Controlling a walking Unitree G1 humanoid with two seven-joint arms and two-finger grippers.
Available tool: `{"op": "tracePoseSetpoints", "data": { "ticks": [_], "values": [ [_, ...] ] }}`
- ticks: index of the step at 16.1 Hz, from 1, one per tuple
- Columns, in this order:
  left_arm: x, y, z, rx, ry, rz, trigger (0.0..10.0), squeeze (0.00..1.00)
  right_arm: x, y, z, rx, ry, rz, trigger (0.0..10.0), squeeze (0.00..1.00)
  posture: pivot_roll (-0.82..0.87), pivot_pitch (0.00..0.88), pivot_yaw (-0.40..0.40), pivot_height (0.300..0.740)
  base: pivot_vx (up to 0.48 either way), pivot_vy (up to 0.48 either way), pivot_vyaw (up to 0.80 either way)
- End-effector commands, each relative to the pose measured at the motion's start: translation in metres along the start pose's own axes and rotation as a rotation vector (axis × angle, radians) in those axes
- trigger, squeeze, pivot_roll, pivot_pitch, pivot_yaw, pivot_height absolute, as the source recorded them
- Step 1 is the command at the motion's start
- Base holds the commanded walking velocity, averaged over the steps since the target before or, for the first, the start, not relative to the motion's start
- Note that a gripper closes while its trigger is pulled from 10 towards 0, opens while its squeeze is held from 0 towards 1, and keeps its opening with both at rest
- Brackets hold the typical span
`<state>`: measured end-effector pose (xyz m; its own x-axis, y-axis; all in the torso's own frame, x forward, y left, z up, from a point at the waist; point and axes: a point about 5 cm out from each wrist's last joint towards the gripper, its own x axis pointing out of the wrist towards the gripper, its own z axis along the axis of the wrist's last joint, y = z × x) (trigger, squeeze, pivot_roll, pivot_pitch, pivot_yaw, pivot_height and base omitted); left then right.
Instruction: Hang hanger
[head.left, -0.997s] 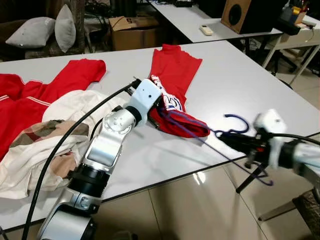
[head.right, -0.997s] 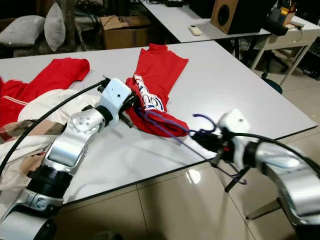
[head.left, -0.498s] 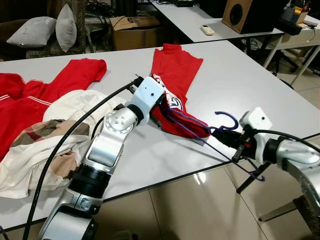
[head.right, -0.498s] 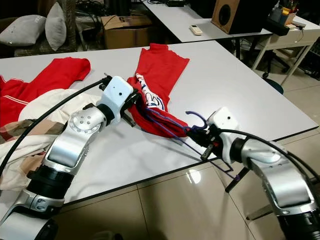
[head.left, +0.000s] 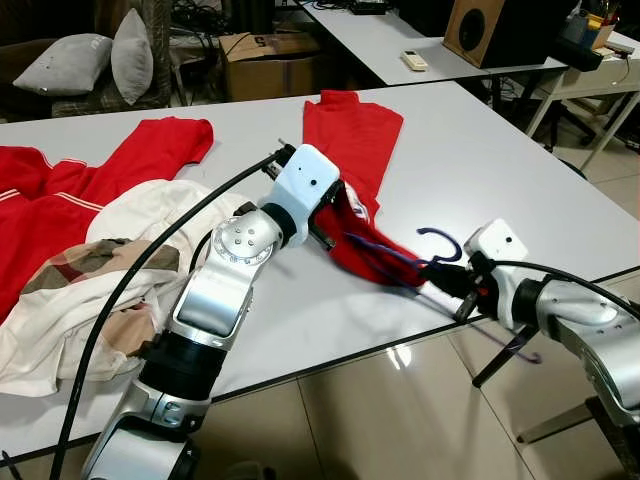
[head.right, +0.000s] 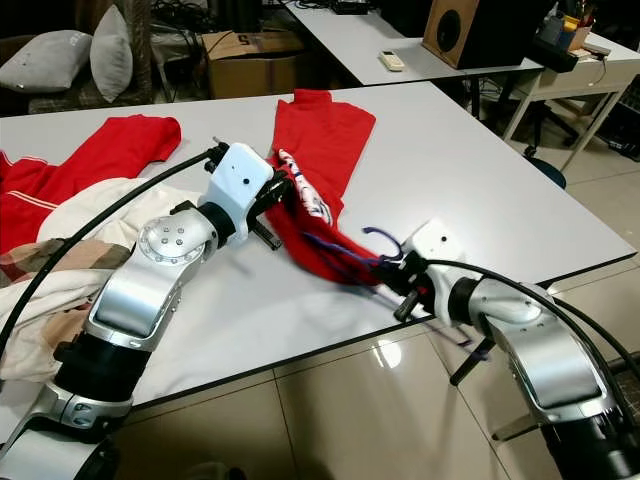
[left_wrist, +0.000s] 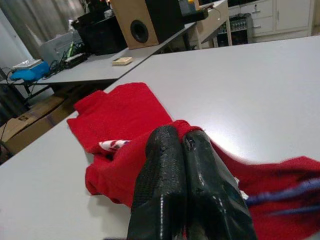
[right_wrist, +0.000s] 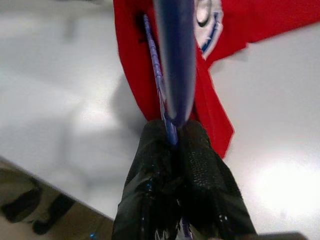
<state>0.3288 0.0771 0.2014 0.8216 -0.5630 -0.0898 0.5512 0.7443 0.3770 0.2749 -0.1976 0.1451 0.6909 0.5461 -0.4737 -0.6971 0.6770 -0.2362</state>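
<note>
while the left gripper (left_wrist: 182, 150) pinches a raised fold of the red shirt (head.left: 352, 150), its two black fingers (left_wrist: 160, 190) pressed together on the cloth, the right gripper (head.left: 447, 275) is clamped on the wire of a blue hanger (head.left: 440, 238) near the front edge of the white table (head.left: 480, 160). in the right wrist view the thin blue wire runs out from between the closed fingers (right_wrist: 202, 175) toward the red fabric, with a thicker blue part of the hanger blurred close to the lens. the hanger's hook curls up just above the right gripper, and its blue wire reaches into the bunched lower end of the shirt, which is lifted off the table between the two grippers. the shirt's far end lies flat on the tabletop, and a white and blue printed patch (head.right: 312, 205) shows near the left gripper. further to the robot's left lie another red garment (head.left: 60, 195) and a cream and plaid garment (head.left: 90, 290). a wooden speaker (head.left: 478, 30) stands on another table behind, and a cardboard box (head.left: 265, 65) sits beyond the table.
</note>
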Motion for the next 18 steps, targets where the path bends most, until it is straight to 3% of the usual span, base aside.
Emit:
{"op": "tracePoseSetpoints", "data": {
  "ticks": [1, 7, 14, 15, 18],
  "values": [
    [-0.003, 0.004, 0.007, 0.010, -0.017, 0.009, 0.7, 0.00, 0.001, -0.005, -0.015, 0.072, 0.080, -0.060, 10.0, 0.00, -0.05, 0.000, -0.044, 0.740, 0.000, 0.000, 0.00],
    [-0.012, 0.023, -0.002, 0.043, 0.027, 0.090, 0.7, 0.00, -0.014, 0.000, -0.023, 0.327, 0.019, -0.136, 10.0, 0.00, -0.05, 0.000, -0.049, 0.740, 0.000, 0.000, 0.00],
    [-0.013, 0.022, -0.014, 0.060, 0.066, 0.093, 1.2, 0.00, -0.032, 0.026, -0.039, 0.593, -0.005, -0.137, 10.0, 0.00, -0.07, 0.000, -0.042, 0.740, 0.000, 0.000, 0.00],
    [-0.014, 0.022, -0.017, 0.067, 0.075, 0.094, 1.2, 0.00, -0.034, 0.026, -0.039, 0.635, -0.030, -0.158, 10.0, 0.00, -0.07, 0.000, -0.041, 0.740, 0.000, 0.000, 0.00],
    [-0.017, 0.023, -0.033, 0.074, 0.096, 0.095, 1.1, 0.00, -0.034, 0.015, -0.025, 0.886, -0.224, -0.222, 10.0, 0.00, -0.07, 0.000, -0.039, 0.740, 0.000, 0.000, 0.00]
  ]
}}
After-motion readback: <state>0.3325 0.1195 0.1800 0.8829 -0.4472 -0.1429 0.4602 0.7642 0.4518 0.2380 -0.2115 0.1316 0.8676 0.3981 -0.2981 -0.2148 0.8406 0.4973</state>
